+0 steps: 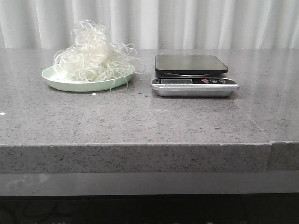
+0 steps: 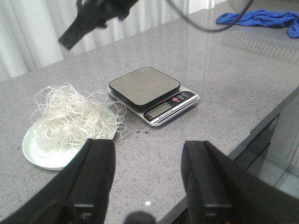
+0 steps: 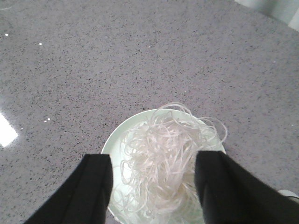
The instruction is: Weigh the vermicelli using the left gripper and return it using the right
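Note:
The vermicelli (image 1: pixel 93 58) is a fluffy white tangle heaped on the pale green plate (image 1: pixel 70 84) at the left of the counter. A digital scale (image 1: pixel 191 74) with a bare dark platform stands to the plate's right. Neither gripper shows in the front view. My left gripper (image 2: pixel 147 149) is open and empty, high over the counter's front, with the vermicelli (image 2: pixel 70 119) and scale (image 2: pixel 149 93) beyond it. My right gripper (image 3: pixel 154 161) is open and empty, looking straight down on the vermicelli (image 3: pixel 163 158) and plate (image 3: pixel 117 135), well above them. The right arm (image 2: pixel 93 18) hangs overhead in the left wrist view.
The grey speckled counter (image 1: pixel 140 121) has its front edge close to the camera and a seam at the right. A blue cloth (image 2: pixel 261 18) lies far off on the counter. White curtains hang behind.

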`<state>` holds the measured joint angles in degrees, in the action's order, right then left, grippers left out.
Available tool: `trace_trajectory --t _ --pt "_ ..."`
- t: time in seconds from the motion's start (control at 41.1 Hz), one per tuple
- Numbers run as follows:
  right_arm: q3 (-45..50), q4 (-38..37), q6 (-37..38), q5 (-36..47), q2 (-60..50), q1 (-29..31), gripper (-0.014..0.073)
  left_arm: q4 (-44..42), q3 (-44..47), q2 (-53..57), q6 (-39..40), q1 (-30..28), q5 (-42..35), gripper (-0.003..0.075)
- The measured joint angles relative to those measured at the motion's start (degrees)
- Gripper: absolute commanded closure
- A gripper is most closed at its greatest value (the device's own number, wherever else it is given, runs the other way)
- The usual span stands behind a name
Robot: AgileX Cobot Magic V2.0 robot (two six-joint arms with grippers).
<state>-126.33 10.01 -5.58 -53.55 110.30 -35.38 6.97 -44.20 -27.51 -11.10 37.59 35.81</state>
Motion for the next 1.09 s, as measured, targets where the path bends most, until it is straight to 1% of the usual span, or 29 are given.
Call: trace_trajectory --t 0.146,0.267,0.34,0.462,0.729,0.948,1.094 --pt "0.6 -1.9 0.0 -3.6 -5.2 0.0 0.0099 0.0 0.0 0.0 0.0 0.0 0.0 0.0321" --pt "5.2 -4.0 0.0 -4.0 -10.5 0.0 0.0099 0.0 0.0 0.0 0.0 0.0 0.0 0.0321" --pt "9.5 -5.0 0.0 -3.8 -14.1 0.0 0.0099 0.0 0.0 0.0 0.0 0.0 0.0 0.0321" --pt "19.7 -5.8 0.0 -1.1 -21.1 0.0 0.0099 0.0 0.0 0.0 0.0 0.0 0.0 0.0321" --pt "42.4 -6.1 0.0 8.3 -38.1 0.0 0.0099 0.0 0.0 0.0 0.0 0.0 0.0 0.0321" --pt "57.4 -6.1 0.0 9.5 -51.6 0.0 0.0099 0.0 0.0 0.0 0.0 0.0 -0.1 0.0321" --pt "65.3 -6.1 0.0 9.6 -59.9 0.0 0.0099 0.0 0.0 0.0 0.0 0.0 -0.1 0.0321"
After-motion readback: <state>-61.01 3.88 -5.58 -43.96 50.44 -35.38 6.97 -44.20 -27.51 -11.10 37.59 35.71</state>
